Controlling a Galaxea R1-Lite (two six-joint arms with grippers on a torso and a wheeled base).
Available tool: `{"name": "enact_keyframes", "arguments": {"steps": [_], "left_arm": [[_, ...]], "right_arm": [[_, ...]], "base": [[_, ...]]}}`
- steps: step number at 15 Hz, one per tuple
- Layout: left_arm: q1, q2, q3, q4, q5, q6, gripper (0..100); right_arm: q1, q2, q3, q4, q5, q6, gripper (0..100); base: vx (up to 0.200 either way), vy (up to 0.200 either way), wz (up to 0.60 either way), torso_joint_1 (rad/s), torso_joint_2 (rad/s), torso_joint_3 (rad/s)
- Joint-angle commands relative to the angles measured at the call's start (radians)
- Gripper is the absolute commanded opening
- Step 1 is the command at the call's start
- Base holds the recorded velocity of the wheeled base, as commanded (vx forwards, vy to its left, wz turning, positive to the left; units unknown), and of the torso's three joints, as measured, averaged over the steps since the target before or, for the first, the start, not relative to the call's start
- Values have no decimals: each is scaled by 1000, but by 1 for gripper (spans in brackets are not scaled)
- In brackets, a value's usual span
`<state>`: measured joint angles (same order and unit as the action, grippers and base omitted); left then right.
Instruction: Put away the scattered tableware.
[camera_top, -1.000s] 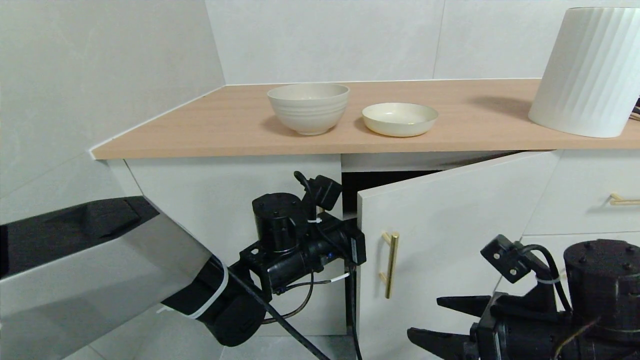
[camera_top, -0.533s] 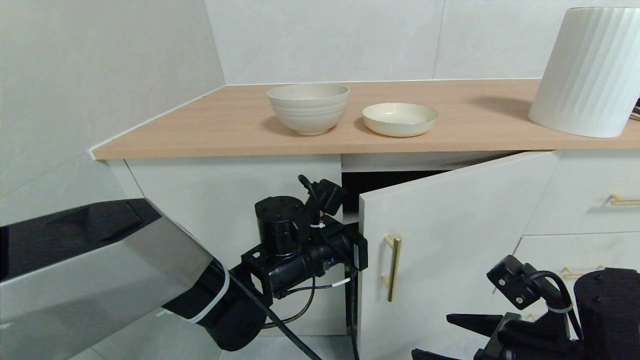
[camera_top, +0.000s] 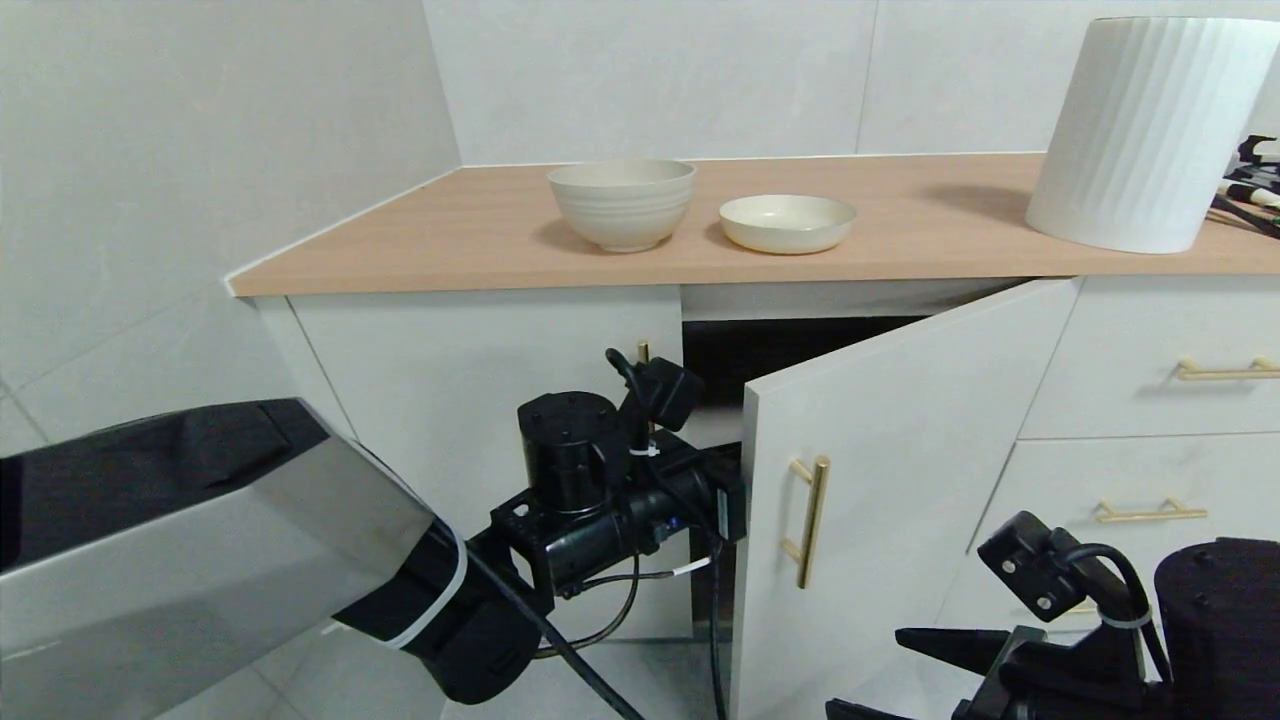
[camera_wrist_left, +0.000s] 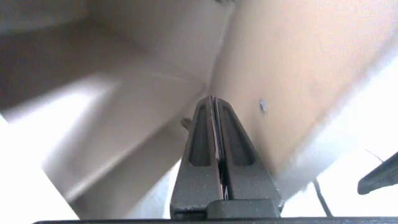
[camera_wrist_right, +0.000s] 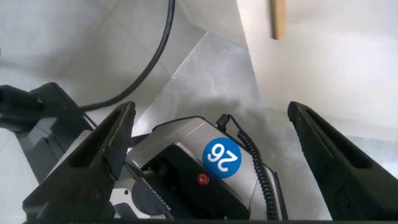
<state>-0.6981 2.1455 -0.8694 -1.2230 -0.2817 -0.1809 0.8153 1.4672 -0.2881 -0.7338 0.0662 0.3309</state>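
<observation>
Saw the bowl up on the wooden counter, with the little dish just beside it, not touching; saw both standing upright, well above both arms. Found the cupboard door under them partly open, dark behind it, with a gold handle on its front. Found the left gripper with its fingers pressed flat together, holding nothing, poked into the gap at the free edge of the door, close by the brown inner face. Found the right gripper down low in front of the door, fingers spread wide, nothing between them. Noticed a tall white ribbed tub far along the counter; noticed drawers next to the cupboard.

Looked like the door-opening step, with no tableware put away yet. Seemed best to keep the pressed fingers against the inside of the door near its free edge; to push slowly, following the round path of the swing, not straight out; to stop at a gap wide enough for the bowl. Seemed wise to move the right gripper clear of the swinging door; might have bumped it otherwise. Could not see into the dark cupboard; needed a look before carrying anything down.
</observation>
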Motion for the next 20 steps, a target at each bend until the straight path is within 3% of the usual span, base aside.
{"name": "enact_keyframes", "arguments": {"steps": [1,8,10,16,18,20], "left_arm": [[-3,19,-14,-3,1,-2,0],[-3,80,-114,25,7,-11,0],[-3,88,-120,22,9,-11,0],[-3,96,-129,17,9,-11,0],[-27,94,-135,17,10,-11,0],[-120,88,-109,11,29,-5,0]], "right_arm": [[-1,2,0,-1,0,-1,100],[1,10,0,-1,0,-1,100],[1,12,0,-1,1,-1,100],[7,10,1,-1,1,-3,100],[31,8,4,-1,1,-1,100],[84,7,17,-1,1,-3,100]], "base": [[0,0,0,0,0,0],[-29,0,0,0,0,0],[-200,0,0,14,5,2],[0,0,0,0,0,0],[0,0,0,0,0,0],[0,0,0,0,0,0]]}}
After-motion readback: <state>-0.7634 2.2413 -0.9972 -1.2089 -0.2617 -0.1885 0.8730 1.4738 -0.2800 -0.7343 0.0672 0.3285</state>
